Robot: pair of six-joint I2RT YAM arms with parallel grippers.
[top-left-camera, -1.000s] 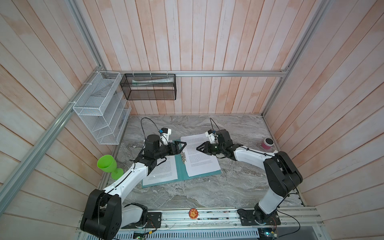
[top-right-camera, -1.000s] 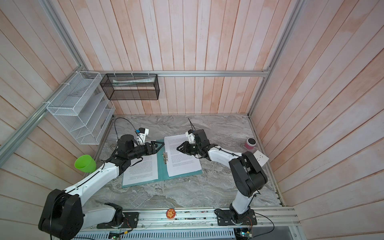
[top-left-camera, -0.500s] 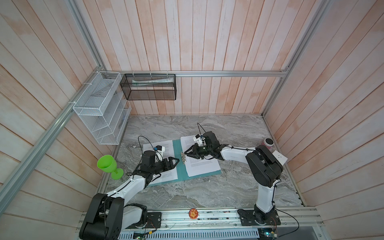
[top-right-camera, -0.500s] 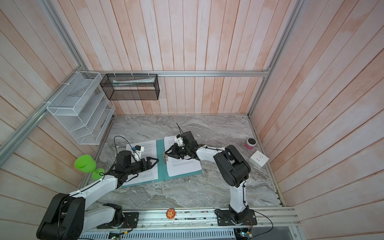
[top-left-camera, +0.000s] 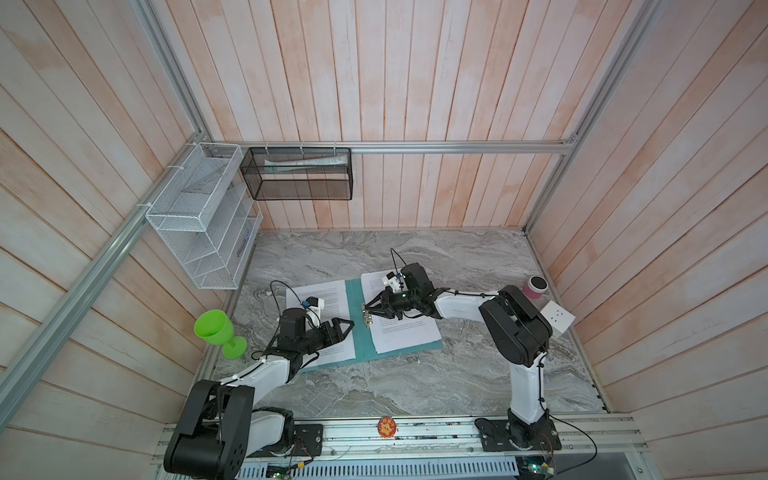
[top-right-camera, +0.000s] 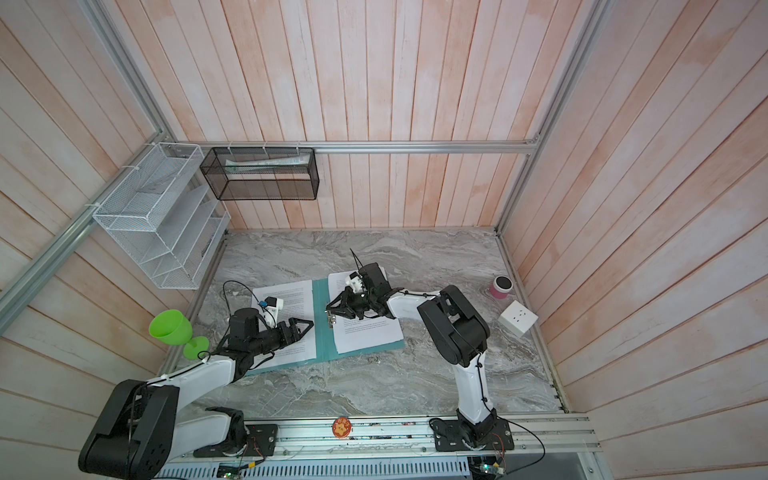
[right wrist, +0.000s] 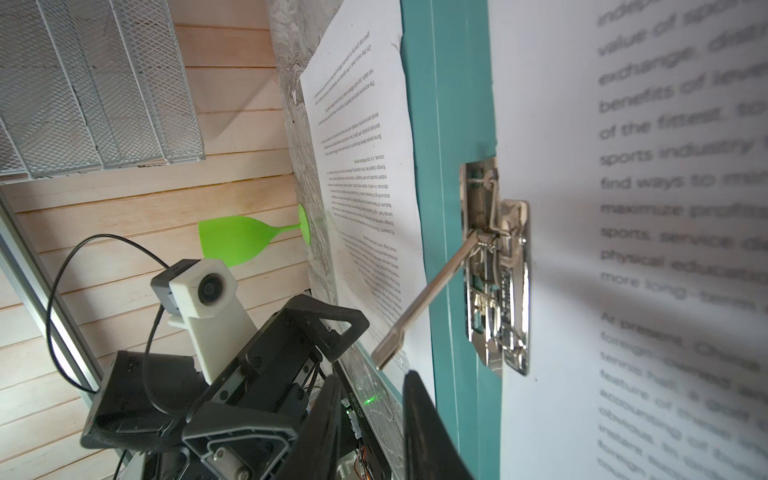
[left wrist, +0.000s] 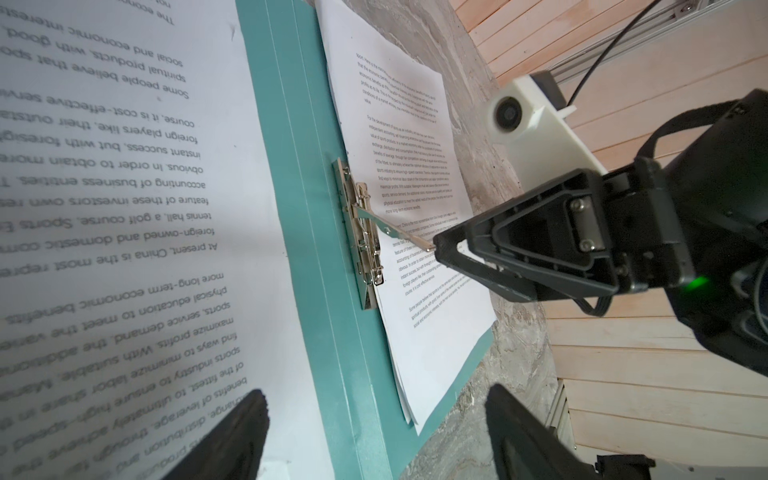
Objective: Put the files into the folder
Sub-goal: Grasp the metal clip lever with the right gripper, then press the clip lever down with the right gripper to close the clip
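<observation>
On the grey marble counter [top-left-camera: 415, 382] we see the thin teal plastic folder [top-left-camera: 352, 299] lying open, with white printed paper sheets [top-left-camera: 399, 336] on both covers. The left end effector [top-left-camera: 347, 330] hangs released above the left cover. The right end effector [left wrist: 438, 253] stands nearly closed at the silver metal clip [left wrist: 361, 232], by the tip of its raised lever [left wrist: 399, 232]; whether it pinches, we cannot tell.

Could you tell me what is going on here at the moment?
The folder lies open on the table, with files on both covers. The right tool is at the end of the raised clip lever by the spine; whether it grips it is unclear. The left tool hangs open over the files on the left cover, holding nothing.
</observation>
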